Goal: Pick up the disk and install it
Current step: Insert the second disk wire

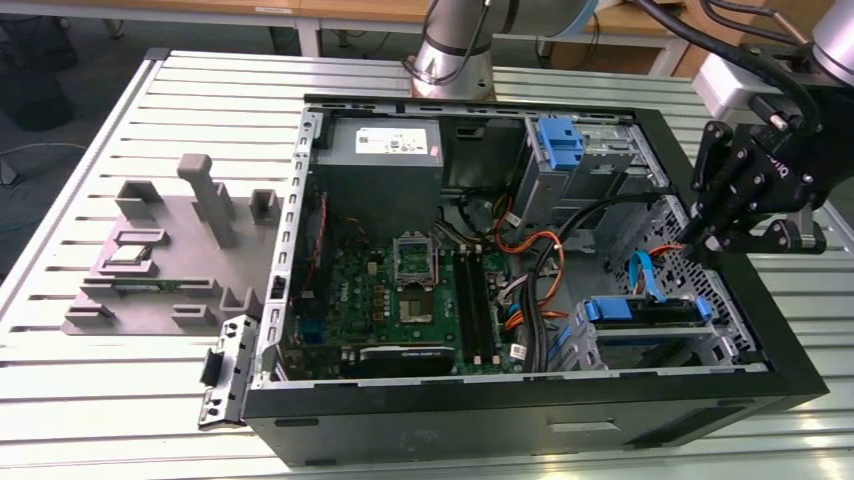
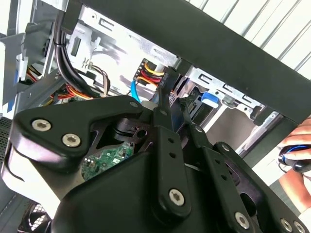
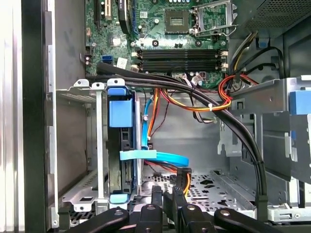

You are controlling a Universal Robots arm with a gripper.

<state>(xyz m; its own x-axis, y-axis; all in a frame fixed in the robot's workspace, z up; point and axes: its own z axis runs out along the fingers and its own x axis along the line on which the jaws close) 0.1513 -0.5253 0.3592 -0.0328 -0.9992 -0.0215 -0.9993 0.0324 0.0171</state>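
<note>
The black linkage gripper (image 1: 703,243) is hovering at the exterior view's right edge, over the open black computer case (image 1: 534,400); its fingertips are sitting together, gripping nothing. The silver drive in its blue plastic carrier (image 1: 645,312) is sitting in the lower-right metal bay (image 3: 77,141), seated edge-on in the first wrist view (image 3: 121,145).

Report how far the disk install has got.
Looks done: the disk stands in the drive bay, its blue carrier framing it. In hand: the end effector hovers inside the case's wall, on the exterior view's right, close to that bay. Left: I cannot tell whether the disk is fully seated; the blue cable crosses it, with its connection unclear.
</note>
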